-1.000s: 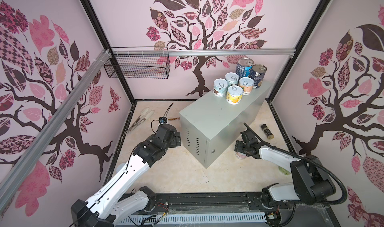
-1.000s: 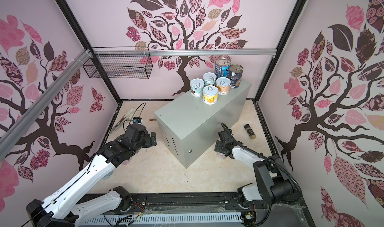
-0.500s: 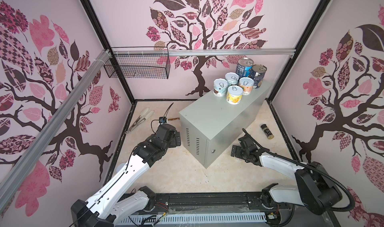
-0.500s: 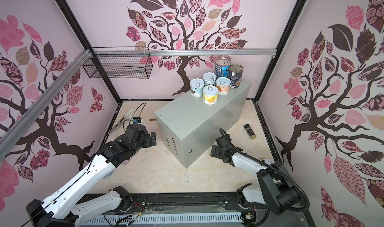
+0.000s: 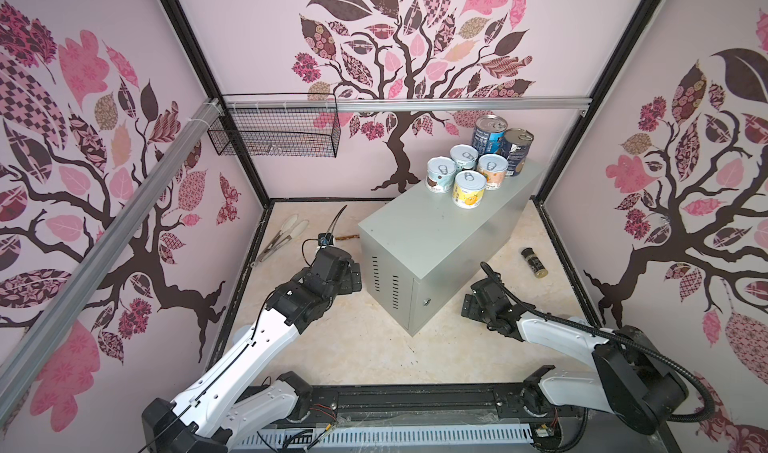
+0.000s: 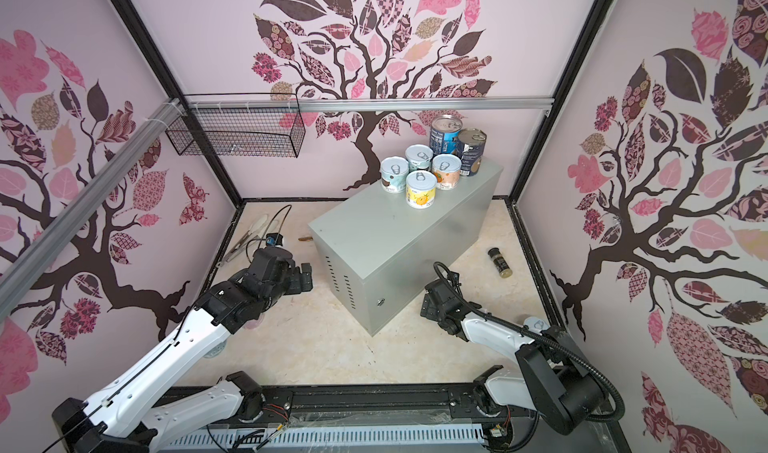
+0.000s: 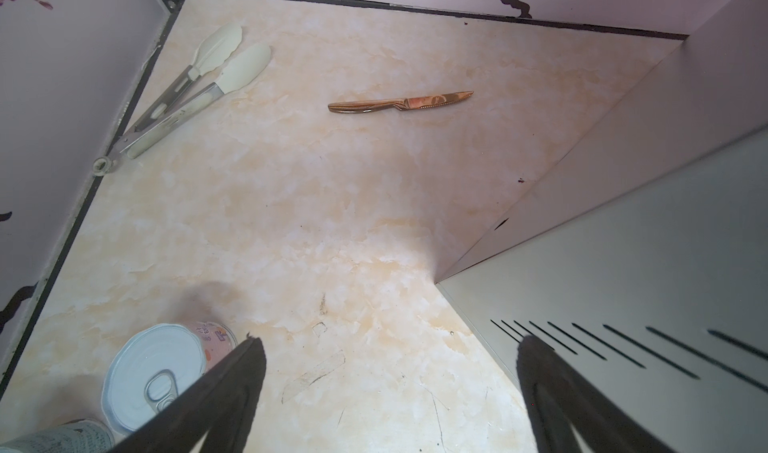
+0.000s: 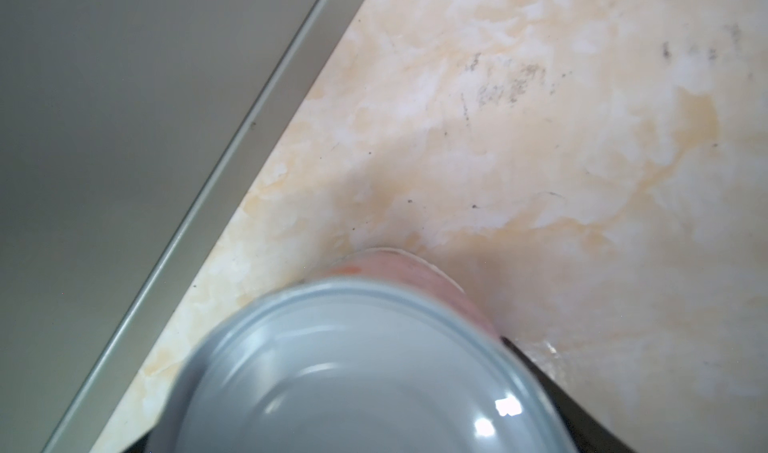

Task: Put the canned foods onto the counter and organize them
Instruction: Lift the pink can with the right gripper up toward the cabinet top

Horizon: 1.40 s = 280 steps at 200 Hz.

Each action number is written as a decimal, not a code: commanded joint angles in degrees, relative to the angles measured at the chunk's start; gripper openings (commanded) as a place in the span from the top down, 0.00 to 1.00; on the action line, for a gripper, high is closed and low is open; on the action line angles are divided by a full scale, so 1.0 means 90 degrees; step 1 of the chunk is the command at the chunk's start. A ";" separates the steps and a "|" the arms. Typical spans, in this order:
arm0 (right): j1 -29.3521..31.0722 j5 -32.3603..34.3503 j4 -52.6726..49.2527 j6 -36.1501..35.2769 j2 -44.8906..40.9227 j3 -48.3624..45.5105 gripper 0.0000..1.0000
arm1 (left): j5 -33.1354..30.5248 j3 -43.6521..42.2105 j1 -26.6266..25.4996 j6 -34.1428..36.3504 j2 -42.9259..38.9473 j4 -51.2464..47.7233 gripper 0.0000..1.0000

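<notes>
The right claw (image 5: 471,307) points down toward the floor (image 5: 353,338), just beside the door face of the table (image 5: 436,239). Its wrist view shows a pink can (image 8: 374,368) standing between the fingers (image 8: 557,392), with its lid toward the camera and its long axis vertical. One finger lies along the can's side and the other is mostly hidden. I cannot tell whether the claw has clamped the can or only straddles it, nor whether the can is off the floor. In both top views the can is hidden under the claw.

The coming move turns on where the table top lies from this claw. It is higher than the claw and toward 11 o'clock, and its near end is bare. The six cans (image 5: 468,187) crowd the far end, at about 12 o'clock. I judge the can must rise clear of the top's edge before it travels across, staying upright.

The left claw (image 7: 390,347) hangs wide and empty off the table's 9 o'clock side. A tabbed can (image 7: 153,372) stands upright just outside one finger, not between them. The right arm is the nearer to a placement.
</notes>
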 commanded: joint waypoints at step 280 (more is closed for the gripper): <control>0.0078 -0.0885 -0.3841 -0.0711 -0.3893 0.2378 0.39 | -0.0045 0.1110 0.0025 0.0552 -0.1043 -0.1125 0.02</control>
